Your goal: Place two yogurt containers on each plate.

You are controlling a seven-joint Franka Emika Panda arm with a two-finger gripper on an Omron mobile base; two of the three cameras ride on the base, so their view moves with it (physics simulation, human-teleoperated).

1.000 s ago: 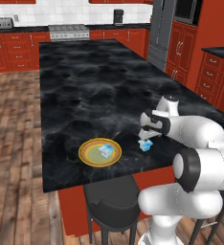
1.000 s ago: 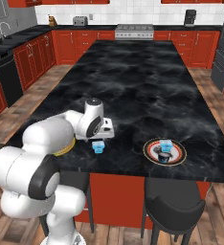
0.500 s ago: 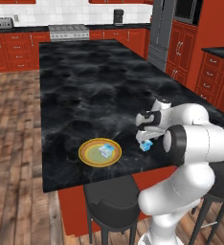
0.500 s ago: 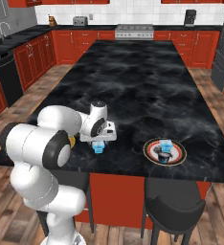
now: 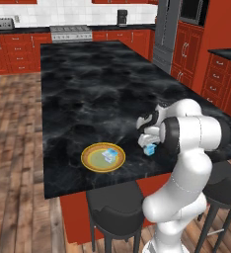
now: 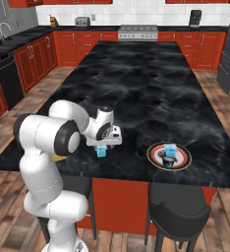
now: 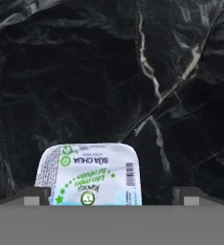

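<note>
Shining black marble counter (image 5: pixel 88 94), red cupboards (image 6: pixel 33 59) around, wood floor (image 5: pixel 14 163), gripper (image 6: pixel 102 147) jaws wide beside yogurt tub (image 7: pixel 89 174)

Yogurt tub (image 7: pixel 88 174): small, squat, light blue, with a white printed foil top bearing green lettering and a barcode; upright on the black marble counter near its front edge, also seen in the side views (image 5: pixel 149 150) (image 6: pixel 101 151). Yellow-rimmed plate (image 5: pixel 90 161): round, green centre, flat on the counter, holding one light-blue tub (image 5: pixel 109 155). Orange-red-rimmed plate (image 6: pixel 183 160): round, white band, dark centre, flat on the counter, with one light-blue tub (image 6: pixel 170 150) at its far side.
</note>
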